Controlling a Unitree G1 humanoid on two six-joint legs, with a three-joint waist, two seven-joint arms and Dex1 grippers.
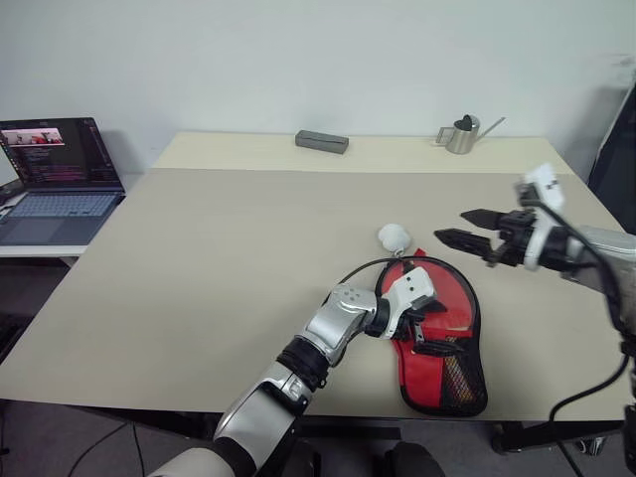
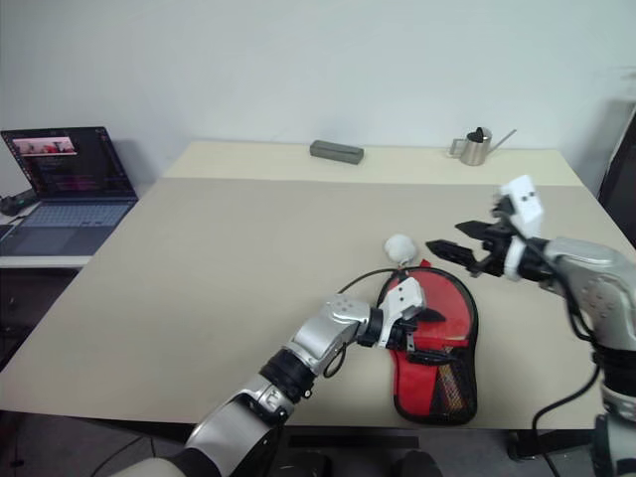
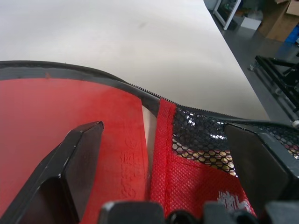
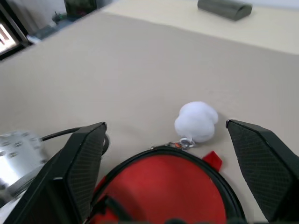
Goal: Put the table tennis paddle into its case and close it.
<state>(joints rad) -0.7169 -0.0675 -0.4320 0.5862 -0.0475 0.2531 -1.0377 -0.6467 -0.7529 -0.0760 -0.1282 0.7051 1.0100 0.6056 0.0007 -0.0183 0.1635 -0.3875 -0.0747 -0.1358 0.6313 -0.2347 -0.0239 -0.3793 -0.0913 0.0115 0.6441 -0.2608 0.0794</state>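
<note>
Red case (image 1: 442,343) on table (image 1: 219,258) (zip open), paddle (image 3: 70,112) inside.

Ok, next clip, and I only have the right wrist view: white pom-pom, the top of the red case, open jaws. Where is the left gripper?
Observer: The left gripper sits low over the case, jaws open, astride the line where the smooth red face meets the black mesh pocket.
Operator: Which end of the case is nearest the robot?
Observer: The mesh pocket end. The round end with the pom-pom points away from the robot.
Operator: Anything on the table besides the grey box?
Observer: A small metal watering can stands at the far edge, to the right of the grey box.
</note>
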